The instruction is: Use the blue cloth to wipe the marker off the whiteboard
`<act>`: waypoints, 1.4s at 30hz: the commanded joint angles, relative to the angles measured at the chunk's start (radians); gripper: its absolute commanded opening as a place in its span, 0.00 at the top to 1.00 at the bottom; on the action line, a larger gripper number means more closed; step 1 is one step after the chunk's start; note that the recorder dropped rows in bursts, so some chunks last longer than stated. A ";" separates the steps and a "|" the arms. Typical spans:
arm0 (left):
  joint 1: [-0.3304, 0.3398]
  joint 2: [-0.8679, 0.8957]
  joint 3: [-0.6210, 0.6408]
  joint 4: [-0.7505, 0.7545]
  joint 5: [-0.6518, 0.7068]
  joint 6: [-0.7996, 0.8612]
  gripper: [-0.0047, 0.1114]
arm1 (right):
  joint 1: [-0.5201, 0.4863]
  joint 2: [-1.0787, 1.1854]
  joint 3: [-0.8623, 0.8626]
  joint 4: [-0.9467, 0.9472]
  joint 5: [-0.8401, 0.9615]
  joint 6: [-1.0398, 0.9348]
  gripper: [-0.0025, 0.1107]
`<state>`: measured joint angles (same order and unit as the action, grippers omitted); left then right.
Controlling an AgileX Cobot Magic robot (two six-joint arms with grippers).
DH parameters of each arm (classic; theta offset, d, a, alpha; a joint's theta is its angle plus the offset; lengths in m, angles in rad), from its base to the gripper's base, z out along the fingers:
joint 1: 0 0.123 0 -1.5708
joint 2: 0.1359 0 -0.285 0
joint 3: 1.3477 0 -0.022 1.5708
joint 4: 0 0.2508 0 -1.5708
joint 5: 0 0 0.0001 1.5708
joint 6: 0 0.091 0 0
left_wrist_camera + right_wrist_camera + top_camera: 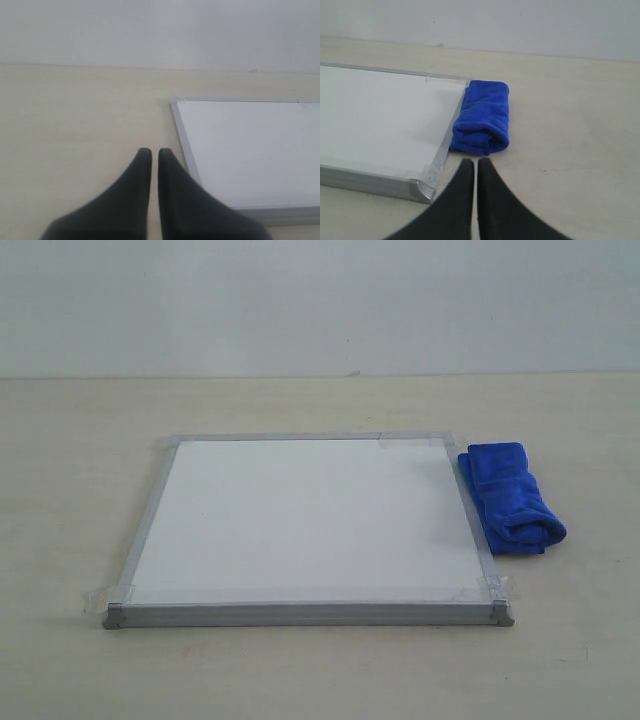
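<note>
The whiteboard (310, 525) lies flat on the table, silver-framed, with clear tape at its corners. Its white face shows no red marker line in any view. The blue cloth (510, 497) lies folded on the table against the board's right edge; the right wrist view shows the blue cloth (483, 118) just beyond my right gripper (475, 161), which is shut and holds nothing. My left gripper (151, 151) is shut too, over bare table beside the whiteboard's (250, 150) left frame. Neither gripper appears in the exterior view.
The light beige table (80, 480) runs back to a pale wall (320, 300). The board's frame stands slightly proud of the tabletop.
</note>
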<state>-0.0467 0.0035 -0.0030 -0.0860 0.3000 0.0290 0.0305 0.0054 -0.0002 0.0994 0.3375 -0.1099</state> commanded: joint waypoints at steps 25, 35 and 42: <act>0.003 -0.003 0.003 0.001 -0.007 0.002 0.92 | -0.001 -0.005 0.000 -0.099 -0.004 0.116 0.98; 0.003 -0.003 0.003 0.001 -0.007 0.002 0.92 | -0.001 -0.005 0.000 -0.094 -0.004 0.096 0.98; 0.003 -0.003 0.003 0.001 -0.007 0.002 0.92 | -0.001 -0.005 0.000 -0.094 -0.004 0.100 0.98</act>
<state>-0.0467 0.0035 -0.0030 -0.0860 0.3000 0.0290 0.0305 0.0054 -0.0002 0.0069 0.3375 0.0000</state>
